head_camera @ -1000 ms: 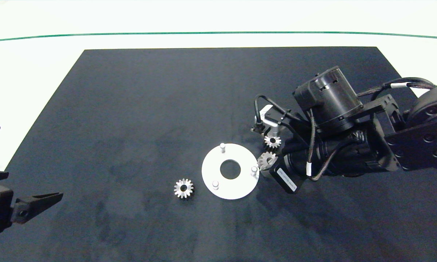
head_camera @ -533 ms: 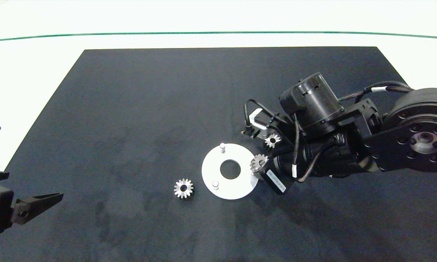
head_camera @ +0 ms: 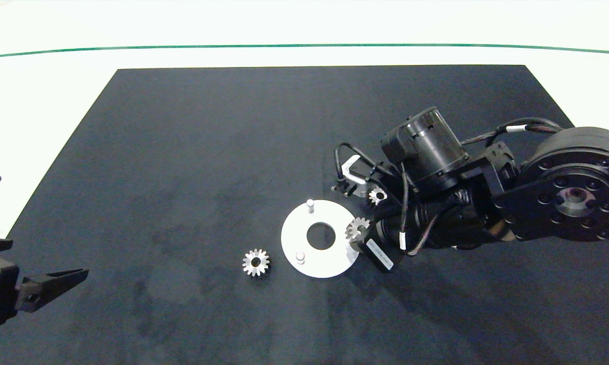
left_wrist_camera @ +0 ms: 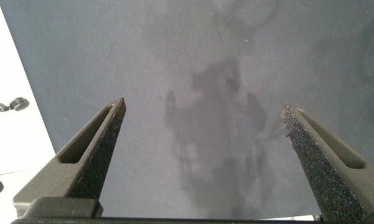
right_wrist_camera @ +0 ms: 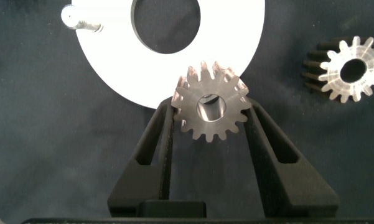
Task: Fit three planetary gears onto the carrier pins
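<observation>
right gripper (right_wrist_camera: 210, 121) with gear (right_wrist_camera: 210, 102) over disc (head_camera: 294, 238)

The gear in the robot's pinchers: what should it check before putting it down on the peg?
1. Grip: the right gripper has its fingers shut on the held gear. Ok.
2. Hole over the peg: the target pin is hidden under the gear; something pale shows through the hole. Cannot tell.
3. Gear level: it looks flat over the white disc rim. Ok.
4. Other pins free: both stand bare. Ok.
5. Spare gears: one beside the arm, one on the mat. Ok.
6. Left gripper: open, parked away. Ok.
</observation>
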Motion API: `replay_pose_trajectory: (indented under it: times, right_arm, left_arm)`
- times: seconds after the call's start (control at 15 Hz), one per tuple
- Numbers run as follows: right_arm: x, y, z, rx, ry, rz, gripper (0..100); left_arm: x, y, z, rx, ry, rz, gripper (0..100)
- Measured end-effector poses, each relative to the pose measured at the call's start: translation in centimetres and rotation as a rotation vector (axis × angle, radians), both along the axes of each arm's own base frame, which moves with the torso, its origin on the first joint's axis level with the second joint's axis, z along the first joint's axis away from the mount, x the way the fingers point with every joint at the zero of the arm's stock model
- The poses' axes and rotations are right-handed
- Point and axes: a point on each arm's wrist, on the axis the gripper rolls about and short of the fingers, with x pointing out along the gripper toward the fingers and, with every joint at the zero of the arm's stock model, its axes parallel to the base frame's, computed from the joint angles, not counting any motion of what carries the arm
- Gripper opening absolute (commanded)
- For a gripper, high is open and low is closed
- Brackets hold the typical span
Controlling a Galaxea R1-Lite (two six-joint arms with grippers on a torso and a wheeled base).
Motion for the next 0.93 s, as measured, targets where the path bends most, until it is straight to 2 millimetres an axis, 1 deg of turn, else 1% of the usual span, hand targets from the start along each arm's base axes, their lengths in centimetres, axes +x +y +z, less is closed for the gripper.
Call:
replay_pose_trajectory:
  times: [0.47,0.93]
  right_arm:
    - [0.32,0.3,-0.46,-0.007,0.009,-0.001,13]
    - [0.35,0.71,-0.04,0.012,0.0,-0.001,13]
  left_arm:
    - [0.0,0.0,0.0,0.0,0.0,0.0,100]
    - [-0.08,0.01,0.03,0.0,-0.003,0.0,100]
